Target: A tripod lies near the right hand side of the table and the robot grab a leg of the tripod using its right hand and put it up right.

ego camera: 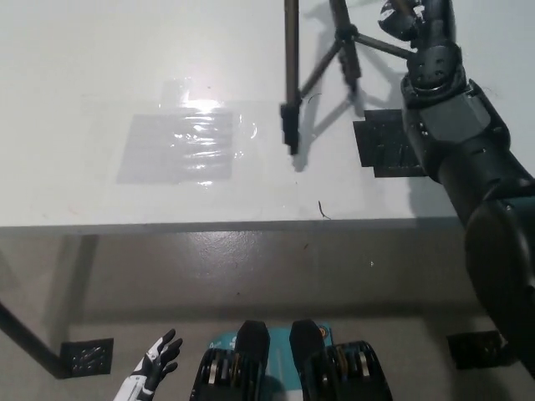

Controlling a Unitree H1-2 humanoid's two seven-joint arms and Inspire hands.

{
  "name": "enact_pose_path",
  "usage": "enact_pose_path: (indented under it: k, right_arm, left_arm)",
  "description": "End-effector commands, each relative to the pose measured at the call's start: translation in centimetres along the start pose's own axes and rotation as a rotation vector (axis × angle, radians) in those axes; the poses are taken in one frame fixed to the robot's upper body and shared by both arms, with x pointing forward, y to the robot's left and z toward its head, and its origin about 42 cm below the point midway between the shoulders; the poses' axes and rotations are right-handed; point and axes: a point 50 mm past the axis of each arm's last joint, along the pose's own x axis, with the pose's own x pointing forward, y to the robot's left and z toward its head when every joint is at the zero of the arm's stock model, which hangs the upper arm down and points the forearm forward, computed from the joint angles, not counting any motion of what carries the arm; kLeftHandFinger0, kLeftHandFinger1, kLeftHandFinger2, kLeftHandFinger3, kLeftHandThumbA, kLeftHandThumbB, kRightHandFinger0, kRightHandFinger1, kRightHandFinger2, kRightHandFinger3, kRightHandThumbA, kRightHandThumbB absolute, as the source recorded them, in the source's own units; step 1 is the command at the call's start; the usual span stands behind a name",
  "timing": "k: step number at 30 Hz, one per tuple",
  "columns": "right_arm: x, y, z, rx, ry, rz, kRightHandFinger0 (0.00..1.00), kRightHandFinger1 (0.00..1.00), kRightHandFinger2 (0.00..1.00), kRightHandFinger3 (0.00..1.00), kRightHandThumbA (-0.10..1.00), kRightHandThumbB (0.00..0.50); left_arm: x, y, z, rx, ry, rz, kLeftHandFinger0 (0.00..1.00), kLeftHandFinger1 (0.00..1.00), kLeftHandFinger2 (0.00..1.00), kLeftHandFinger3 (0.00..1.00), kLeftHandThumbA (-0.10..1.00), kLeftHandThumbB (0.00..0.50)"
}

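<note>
Right hand (pixel 410 21): black, at the top right edge, up among the tripod's legs; whether its fingers are closed on a leg I cannot tell.
Left hand (pixel 155 361): white, resting low, below the table edge, fingers spread and empty.
Tripod (pixel 291 75): near upright on the right side of the table (pixel 125 83), feet down, head out of view.
Handling: thin stiff metal legs, light, probably top-heavy; gripping a leg high up should steady it.
Risk: slick tabletop, feet may skid.

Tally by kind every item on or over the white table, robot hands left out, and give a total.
Tripod with brown metal legs: 1
Black square patch: 1
Glossy clear tape patch: 1
Total: 3
</note>
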Motion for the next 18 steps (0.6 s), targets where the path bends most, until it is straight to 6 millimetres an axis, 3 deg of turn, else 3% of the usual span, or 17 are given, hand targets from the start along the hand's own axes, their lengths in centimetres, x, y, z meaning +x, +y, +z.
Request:
enact_pose_path:
  k: [1, 4, 6, 8, 9, 11, 12, 17, 18]
  right_arm:
    - [-0.6, 0.9, 9.5, 0.318, -0.263, -0.094, 0.00, 0.00, 0.44, 0.56, -0.10, 0.091]
    - [-1.2, 2.2, 7.9, 0.326, -0.232, -0.082, 0.00, 0.00, 0.38, 0.50, -0.10, 0.112]
    - [-1.9, 3.4, 6.1, 0.343, -0.198, -0.066, 0.00, 0.00, 0.39, 0.51, -0.10, 0.109]
    - [-2.6, 4.7, 3.7, 0.341, -0.142, -0.046, 0.00, 0.04, 0.45, 0.53, -0.10, 0.108]
    - [-2.9, 5.1, 2.9, 0.348, -0.110, -0.040, 0.00, 0.05, 0.46, 0.54, -0.10, 0.128]
    - [-4.0, 6.3, 0.2, 0.360, -0.075, -0.017, 0.00, 0.02, 0.44, 0.56, -0.10, 0.113]
    - [-4.0, 6.3, -0.1, 0.361, -0.076, -0.018, 0.00, 0.03, 0.44, 0.53, -0.10, 0.115]
    - [-6.2, 7.8, -5.2, 0.269, -0.038, -0.016, 0.00, 0.01, 0.38, 0.32, -0.10, 0.136]
    - [-6.5, 8.0, -5.8, 0.264, -0.033, -0.013, 0.00, 0.01, 0.38, 0.31, -0.10, 0.134]
  left_arm:
    - [-0.8, 0.0, 0.2, 0.025, -0.052, -0.029, 1.00, 1.00, 1.00, 1.00, 1.00, 0.364]
    - [-0.8, -0.1, 0.2, 0.022, -0.048, -0.024, 1.00, 1.00, 1.00, 1.00, 1.00, 0.370]
    - [-0.8, -0.1, 0.2, 0.018, -0.055, -0.030, 1.00, 1.00, 1.00, 1.00, 1.00, 0.356]
    - [-0.9, -0.3, 0.3, 0.028, -0.050, -0.025, 1.00, 1.00, 1.00, 1.00, 1.00, 0.363]
    - [-0.9, -0.3, 0.3, 0.027, -0.048, -0.023, 1.00, 1.00, 1.00, 1.00, 1.00, 0.363]
    - [-0.8, -0.2, 0.3, 0.026, -0.054, -0.023, 1.00, 1.00, 1.00, 1.00, 1.00, 0.365]
    - [-0.7, -0.3, 0.3, 0.025, -0.058, -0.024, 1.00, 1.00, 1.00, 1.00, 1.00, 0.367]
    - [-0.4, -0.3, 0.6, 0.035, -0.064, -0.027, 1.00, 1.00, 1.00, 1.00, 1.00, 0.371]
    - [-0.3, -0.3, 0.6, 0.034, -0.068, -0.029, 1.00, 1.00, 1.00, 1.00, 1.00, 0.369]
